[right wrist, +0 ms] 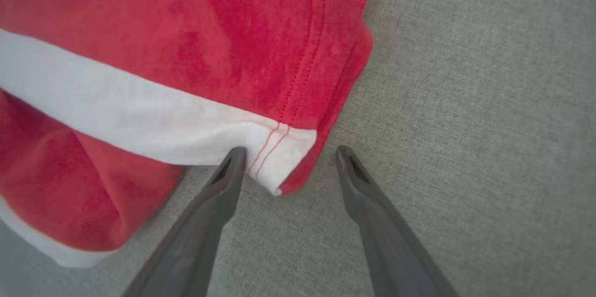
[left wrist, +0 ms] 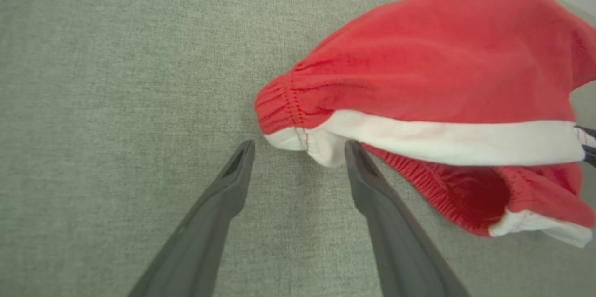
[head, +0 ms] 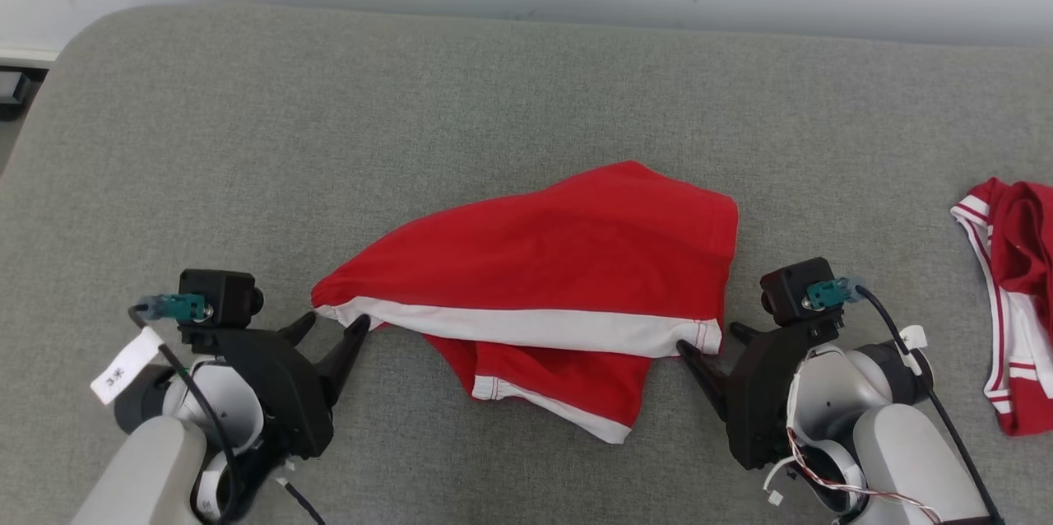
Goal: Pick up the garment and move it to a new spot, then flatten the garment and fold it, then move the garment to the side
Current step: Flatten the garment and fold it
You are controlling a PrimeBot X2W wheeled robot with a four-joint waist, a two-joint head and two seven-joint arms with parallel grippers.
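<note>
Red, white-banded garment (head: 568, 262), laid rumpled on grey surface (head: 494, 81); left gripper (head: 335, 321) and right gripper (head: 709, 337) set at its band corners, jaws spread wide, nothing gripped

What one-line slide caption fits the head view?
Open left gripper and open right gripper flank the white band of red shorts on a grey surface; another red-and-white garment lies at right.

The table (head: 510, 89) is covered in grey cloth and has a round corner at the far left. Red shorts (head: 568, 262) with a white band lie in the middle, partly folded over. More red and white clothes (head: 1016, 303) lie at the right edge, well apart.
</note>
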